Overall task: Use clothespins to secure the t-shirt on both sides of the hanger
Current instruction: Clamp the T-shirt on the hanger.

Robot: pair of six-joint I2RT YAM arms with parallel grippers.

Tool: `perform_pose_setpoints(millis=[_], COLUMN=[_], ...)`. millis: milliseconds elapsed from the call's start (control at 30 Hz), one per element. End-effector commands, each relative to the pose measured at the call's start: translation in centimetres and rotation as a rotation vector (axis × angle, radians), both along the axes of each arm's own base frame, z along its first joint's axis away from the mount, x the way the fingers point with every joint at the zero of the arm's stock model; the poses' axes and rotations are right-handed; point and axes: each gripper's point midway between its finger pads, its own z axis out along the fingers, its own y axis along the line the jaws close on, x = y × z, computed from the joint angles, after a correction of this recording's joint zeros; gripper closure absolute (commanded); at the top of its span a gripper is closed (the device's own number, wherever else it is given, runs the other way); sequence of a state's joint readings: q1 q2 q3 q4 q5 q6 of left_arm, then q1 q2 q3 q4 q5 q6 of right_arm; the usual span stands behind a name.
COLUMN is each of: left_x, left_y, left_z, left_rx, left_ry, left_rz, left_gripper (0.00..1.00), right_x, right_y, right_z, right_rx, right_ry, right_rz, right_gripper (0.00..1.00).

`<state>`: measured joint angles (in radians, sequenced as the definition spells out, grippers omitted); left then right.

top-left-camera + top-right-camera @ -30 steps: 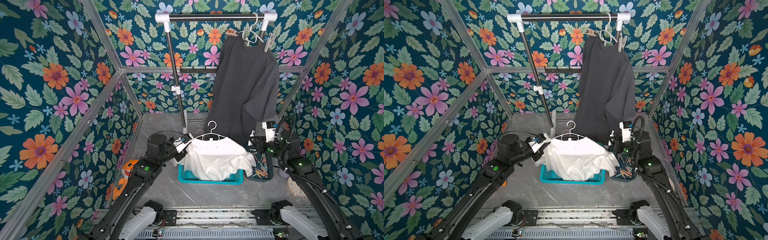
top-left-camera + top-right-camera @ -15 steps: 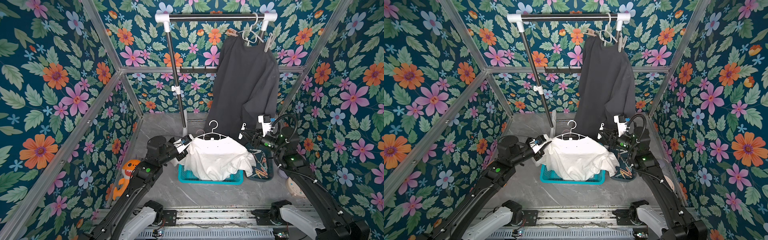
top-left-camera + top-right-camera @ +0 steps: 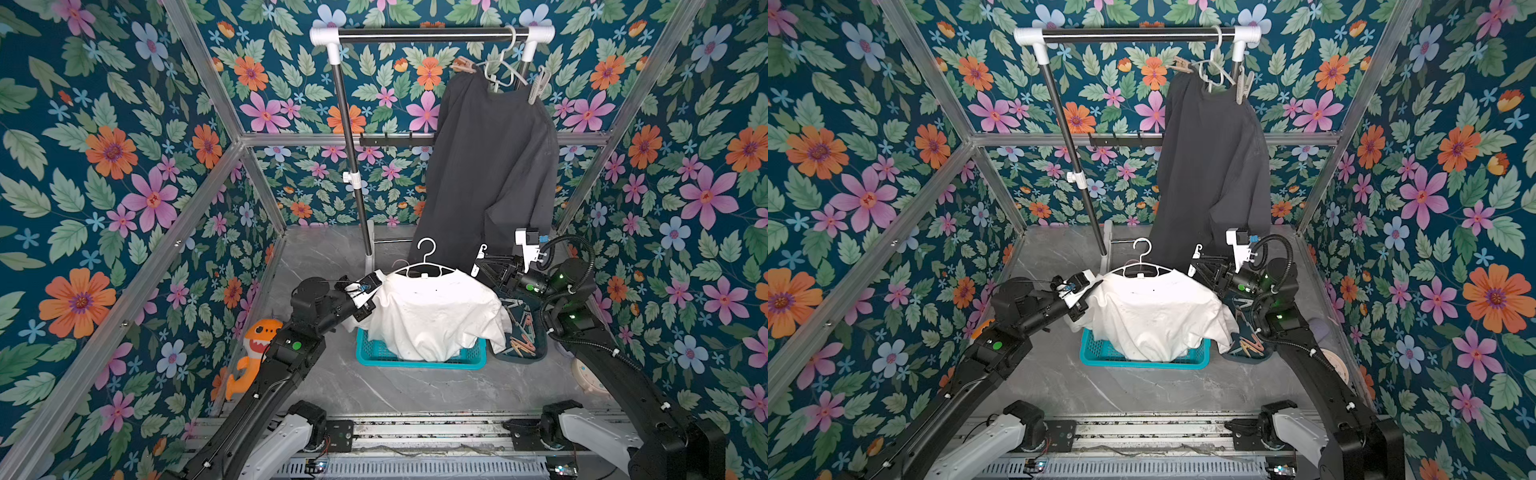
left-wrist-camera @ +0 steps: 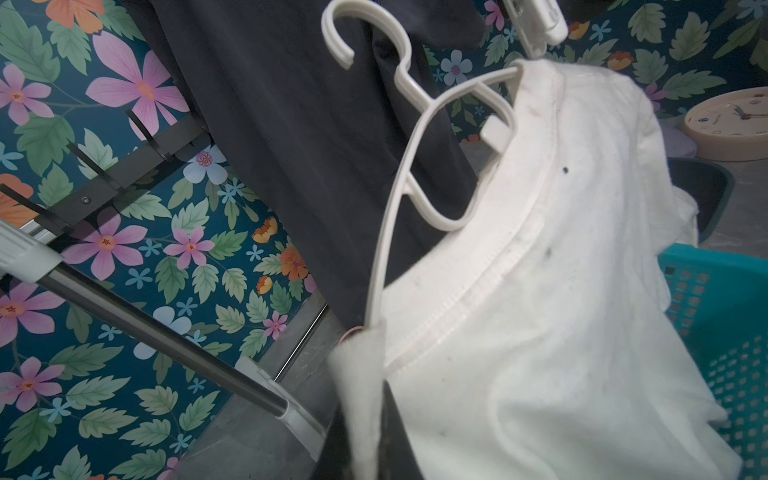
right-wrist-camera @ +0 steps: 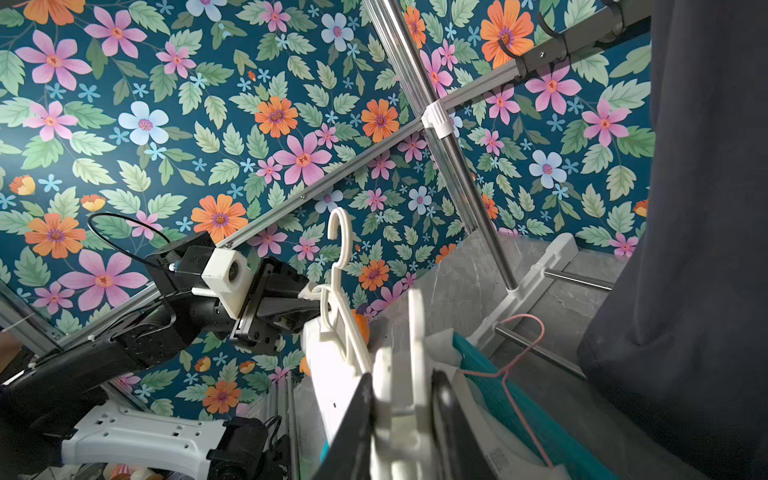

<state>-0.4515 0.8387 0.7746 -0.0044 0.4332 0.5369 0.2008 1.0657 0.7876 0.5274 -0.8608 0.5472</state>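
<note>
Where the white t-shirt [image 3: 432,311] hangs on its hanger [image 3: 424,268] over the teal basket [image 3: 415,362], we see the left claw [image 3: 369,305] clenched on one shoulder's fabric — the right claw [image 5: 405,376] grasps a white clothespin [image 5: 415,324] just beside the other shoulder.

A white cotton t-shirt [image 4: 540,311] drapes a white plastic hanger [image 4: 415,93], whose near arm runs into a fold of cloth pinched tight in the left gripper [image 4: 365,432]. A white plastic clothespin [image 4: 538,20] hovers just beside the far shoulder. Behind hangs a dark charcoal garment [image 4: 311,145]; a teal perforated basket [image 4: 731,374] sits beside.
</note>
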Motion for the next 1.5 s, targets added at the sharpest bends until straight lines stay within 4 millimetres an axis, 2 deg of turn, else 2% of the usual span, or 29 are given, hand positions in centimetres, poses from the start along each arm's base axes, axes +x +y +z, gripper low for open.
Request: perform_pose_setpoints(millis=[0, 367, 800, 1233, 1400, 1467], left_x=[0.2, 0.4, 0.2, 0.2, 0.2, 0.2], left_y=[0.0, -0.1, 0.9, 1.3, 1.2, 1.2], left_z=[2.3, 2.5, 4.7, 5.7, 5.7, 5.5], left_rx=[-0.059, -0.08, -0.187, -0.295, -0.279, -0.26], left_ry=[-0.072, -0.088, -0.197, -0.221, -0.221, -0.21], left_rz=[0.007, 0.011, 0.056, 0.074, 0.066, 0.068], left_gripper=[1.0, 1.0, 1.0, 1.0, 1.0, 1.0], right_x=[-0.6, -1.1, -1.8, -2.1, -1.9, -1.8], right_y=[0.3, 0.5, 1.1, 0.8, 0.6, 0.7], right_z=[1.1, 0.8, 1.2, 0.9, 0.7, 0.5], right_rx=[0.026, 0.052, 0.108, 0.143, 0.139, 0.123], right_ry=[-0.053, -0.063, -0.082, -0.088, -0.079, -0.062], right_rz=[0.037, 0.075, 0.187, 0.199, 0.19, 0.189], right_gripper=[1.0, 1.0, 1.0, 1.0, 1.0, 0.93])
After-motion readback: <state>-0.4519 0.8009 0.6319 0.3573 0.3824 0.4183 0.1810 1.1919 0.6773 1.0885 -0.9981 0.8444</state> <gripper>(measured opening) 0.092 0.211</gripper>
